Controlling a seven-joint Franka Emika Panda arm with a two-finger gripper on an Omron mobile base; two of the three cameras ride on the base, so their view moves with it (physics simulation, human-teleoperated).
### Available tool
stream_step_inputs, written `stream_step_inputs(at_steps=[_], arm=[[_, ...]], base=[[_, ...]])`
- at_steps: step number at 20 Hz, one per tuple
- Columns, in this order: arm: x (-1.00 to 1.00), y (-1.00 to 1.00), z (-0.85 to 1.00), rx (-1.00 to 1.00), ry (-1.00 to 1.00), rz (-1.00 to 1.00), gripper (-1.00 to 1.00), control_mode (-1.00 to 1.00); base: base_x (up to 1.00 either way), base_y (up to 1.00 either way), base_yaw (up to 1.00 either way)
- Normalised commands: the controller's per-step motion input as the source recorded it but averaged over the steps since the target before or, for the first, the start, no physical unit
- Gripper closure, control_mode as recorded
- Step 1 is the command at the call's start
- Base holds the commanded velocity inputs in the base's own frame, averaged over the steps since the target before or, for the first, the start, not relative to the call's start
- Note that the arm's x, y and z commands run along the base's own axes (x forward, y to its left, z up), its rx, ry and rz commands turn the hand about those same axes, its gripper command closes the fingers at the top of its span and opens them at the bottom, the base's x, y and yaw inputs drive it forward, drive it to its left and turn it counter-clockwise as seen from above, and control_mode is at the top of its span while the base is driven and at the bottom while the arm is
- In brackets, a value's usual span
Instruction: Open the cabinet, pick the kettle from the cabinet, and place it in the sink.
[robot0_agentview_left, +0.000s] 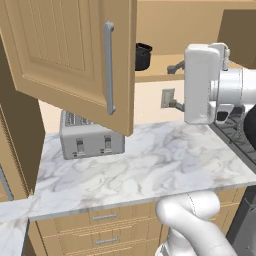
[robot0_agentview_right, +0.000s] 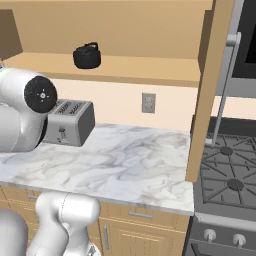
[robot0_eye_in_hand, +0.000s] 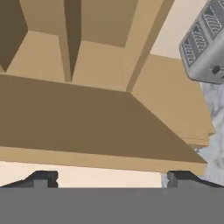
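Observation:
The tan wall cabinet (robot0_agentview_left: 55, 45) stands with both doors swung open, and its shelf (robot0_agentview_right: 145, 69) is exposed. On that shelf sits the small black kettle (robot0_agentview_right: 87, 56), upright; the left door partly hides the kettle (robot0_agentview_left: 143, 56) in the left base view. My gripper (robot0_agentview_left: 175, 86) hangs in front of the cabinet opening, to the right of the kettle and a little lower, clear of it. Its fingertips (robot0_eye_in_hand: 41, 178) stand far apart, so the gripper (robot0_eye_in_hand: 111, 179) is open and holds nothing. The sink is out of view.
A silver toaster (robot0_agentview_left: 91, 140) stands on the marble counter (robot0_agentview_left: 150, 165) under the left door. The right door (robot0_agentview_right: 207, 95) juts out edge-on beside the black stove (robot0_agentview_right: 230, 172). A wall outlet (robot0_agentview_right: 148, 102) sits below the shelf. Drawers (robot0_agentview_left: 105, 217) lie under the counter.

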Motion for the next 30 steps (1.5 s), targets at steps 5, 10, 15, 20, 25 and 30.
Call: stream_step_inputs(at_steps=[5,10,15,20,25,30], arm=[[0.34,0.10,-0.03,0.08,0.21,0.24,-1.00,-1.00],[0.30,0.24,0.00,0.04,0.09,0.28,-1.00,-1.00],[0.36,0.29,0.00,0.02,0.01,0.24,-1.00,-1.00],[0.28,0.35,0.00,0.00,0.00,0.23,-1.00,-1.00],[0.14,0.39,0.00,0.00,0.00,0.22,-1.00,-1.00],[0.02,0.46,-0.01,0.00,-0.01,0.22,-1.00,-1.00]], base=[[0.00,0.00,0.00],[0.00,0.00,0.00],[0.00,0.00,0.00],[0.00,0.00,0.00],[0.00,0.00,0.00],[0.00,0.00,0.00]])
